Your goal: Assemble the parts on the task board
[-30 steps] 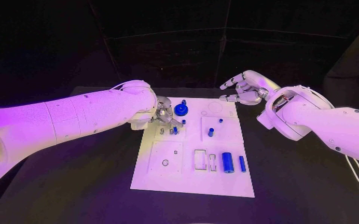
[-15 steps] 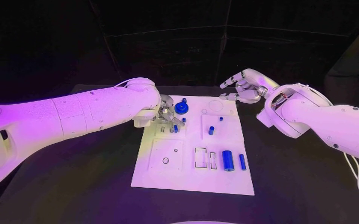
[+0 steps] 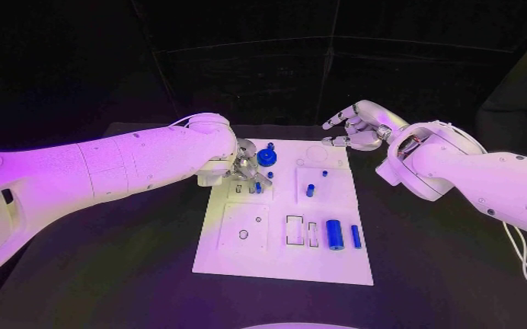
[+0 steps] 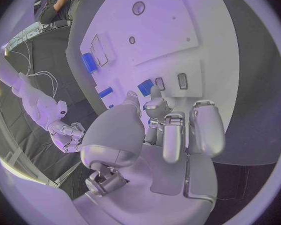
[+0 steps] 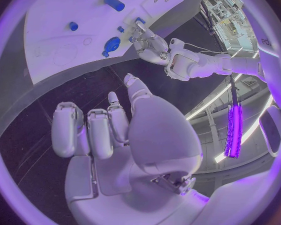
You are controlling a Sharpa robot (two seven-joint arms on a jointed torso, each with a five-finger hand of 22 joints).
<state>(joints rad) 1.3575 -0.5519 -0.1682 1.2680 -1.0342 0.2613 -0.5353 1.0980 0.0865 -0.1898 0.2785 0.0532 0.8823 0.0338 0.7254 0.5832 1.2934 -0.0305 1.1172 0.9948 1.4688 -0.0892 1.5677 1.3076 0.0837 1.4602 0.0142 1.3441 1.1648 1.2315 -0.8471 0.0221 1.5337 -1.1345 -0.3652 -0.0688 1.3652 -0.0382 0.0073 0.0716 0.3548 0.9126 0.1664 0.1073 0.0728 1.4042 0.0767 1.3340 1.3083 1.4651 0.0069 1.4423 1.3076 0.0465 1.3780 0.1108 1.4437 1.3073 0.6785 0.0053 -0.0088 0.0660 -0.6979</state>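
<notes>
The white task board (image 3: 247,257) lies in the middle of the black table. My left hand (image 3: 243,167) hovers low over its far left part with fingers curled down. Its fingertips (image 4: 154,92) sit at a small blue part (image 4: 145,87) next to two slots; whether they pinch it is unclear. A round blue knob (image 3: 267,159) stands just beside that hand. Further along the board are a short blue peg (image 3: 310,190), a thick blue cylinder (image 3: 333,234) and a thin blue bar (image 3: 355,236). My right hand (image 3: 357,132) hangs above the board's far right corner, fingers apart, holding nothing.
Black table surrounds the board on all sides. The right wrist view looks past my right hand (image 5: 115,130) to the board (image 5: 59,40), the blue knob (image 5: 112,45) and the left hand (image 5: 154,45). Empty recesses (image 3: 295,230) lie beside the cylinder.
</notes>
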